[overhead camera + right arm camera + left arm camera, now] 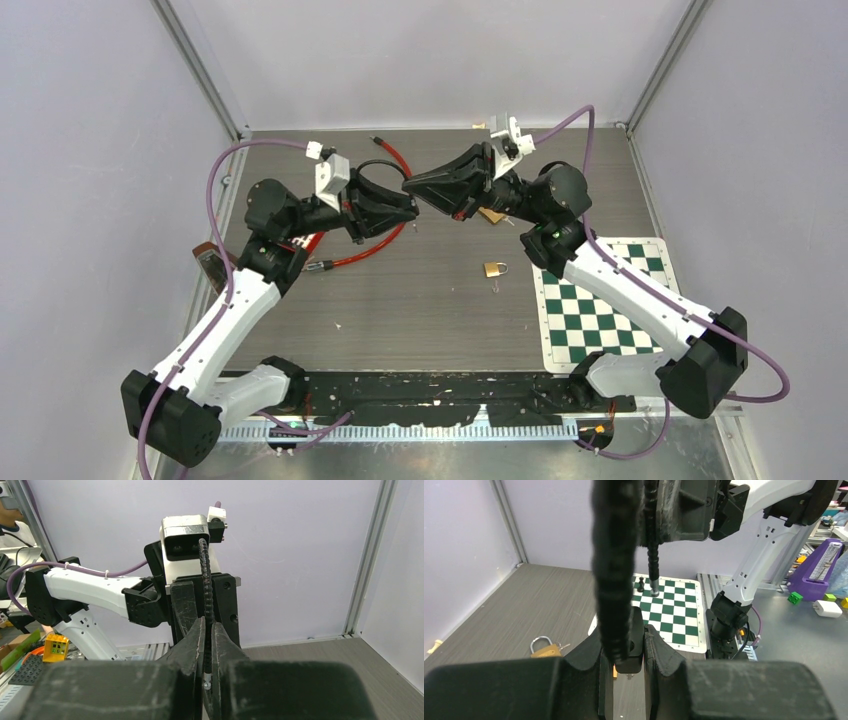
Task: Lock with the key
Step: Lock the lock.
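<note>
Left tool [629, 652]: jaws nearly closed, clamped on the blocky black end of the black ribbed cable [613, 580]; the cable rises from the grip across the left wrist view. Right tool [207, 645]: jaws fully closed on a thinner run of the same cable [206, 595], which passes upward between the fingers [195, 640]. In the top view the left tool [412, 205] and the right tool [408, 188] meet tip to tip above the far middle of the counter [420, 310].

Padlock [494, 268]: brass body, lying on the counter near the right arm, apart from both tools; also visible in the left wrist view [544, 647]; shackle state cannot be told; a small metal item just beside it is too small to identify.

Counter: dark wood grain; a red cable [370, 250] lies curled under the left arm; a green-and-white chessboard mat [600, 310] lies at the right side. Room: pale lavender walls with aluminium corner posts.
</note>
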Motion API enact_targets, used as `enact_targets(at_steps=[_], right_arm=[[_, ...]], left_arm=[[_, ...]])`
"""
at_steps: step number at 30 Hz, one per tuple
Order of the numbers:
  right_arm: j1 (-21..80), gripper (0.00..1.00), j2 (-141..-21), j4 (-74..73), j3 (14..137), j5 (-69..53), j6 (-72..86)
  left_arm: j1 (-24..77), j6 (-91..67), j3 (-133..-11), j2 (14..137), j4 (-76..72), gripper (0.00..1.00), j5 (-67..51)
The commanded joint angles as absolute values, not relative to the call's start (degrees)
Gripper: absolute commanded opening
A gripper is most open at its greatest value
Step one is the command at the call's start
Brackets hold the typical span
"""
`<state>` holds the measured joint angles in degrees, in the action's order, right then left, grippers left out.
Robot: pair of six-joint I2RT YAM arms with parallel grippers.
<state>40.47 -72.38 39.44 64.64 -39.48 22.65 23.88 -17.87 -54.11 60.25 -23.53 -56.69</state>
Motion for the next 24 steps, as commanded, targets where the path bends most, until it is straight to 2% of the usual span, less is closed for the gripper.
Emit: enact_targets(at_steps=[1, 10, 20, 24], right_arm=[[41.7, 0.05, -73.2, 40.1, 64.4, -39.0, 20.5], [41.8, 0.05, -74.0, 38.1, 64.0, -37.5, 18.5], [42.5, 0.05, -74.8, 26.9, 65.3, -36.1, 8.2], [42.7, 0.05, -75.2, 23.4, 65.5, -37.3, 5.7]], left_arm=[[24.0, -19.7, -56.4, 59.2, -29.2, 0.00, -58.3], [24.0, -18.5, -56.0, 58.2, -28.3, 0.00, -57.1], [24.0, -5.6, -59.9, 57.4, -10.2, 0.00, -52.5], [24.0, -4.6, -60.6, 57.6, -8.9, 0.00, -51.4]])
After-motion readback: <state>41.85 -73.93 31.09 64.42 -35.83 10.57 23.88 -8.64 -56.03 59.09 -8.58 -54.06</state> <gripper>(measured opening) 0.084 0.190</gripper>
